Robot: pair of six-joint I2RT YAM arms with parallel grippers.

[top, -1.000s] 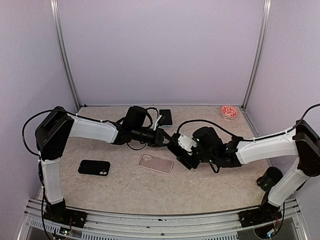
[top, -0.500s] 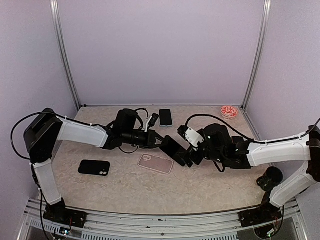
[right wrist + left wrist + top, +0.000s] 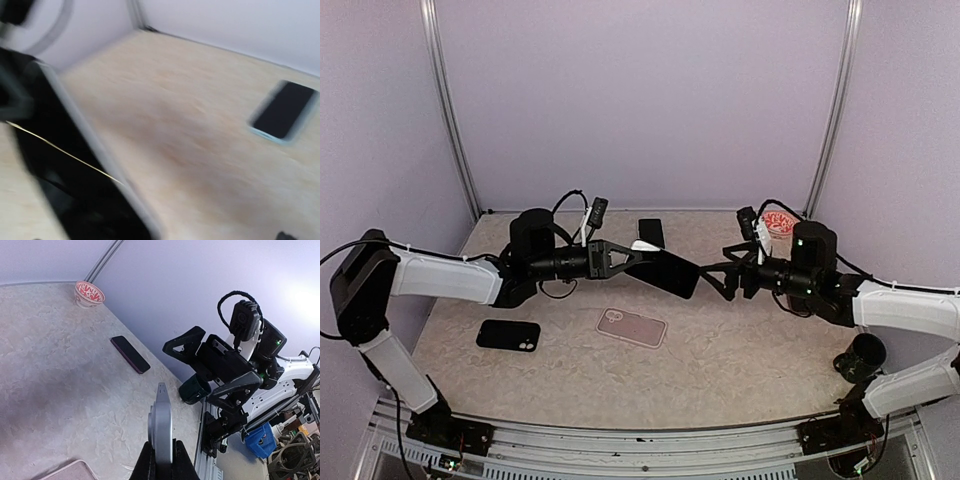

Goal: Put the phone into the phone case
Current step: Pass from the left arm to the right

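Observation:
My left gripper is shut on one end of the phone and holds it in the air over the table's middle. In the left wrist view the phone shows edge-on, silver, pinched between my black fingers. My right gripper stands open just right of the phone's free end, with nothing between its jaws. It also shows wide open in the left wrist view. The clear pinkish phone case lies flat on the table below. The right wrist view is blurred, with the phone large at its left.
A black phone lies at the front left. Another dark phone rests near the back wall, seen too in the right wrist view. A red-patterned bowl stands at the back right corner.
My right gripper has opened, let go of the phone and drawn back to the right. My left arm has pulled left and lifted the phone higher above the case.

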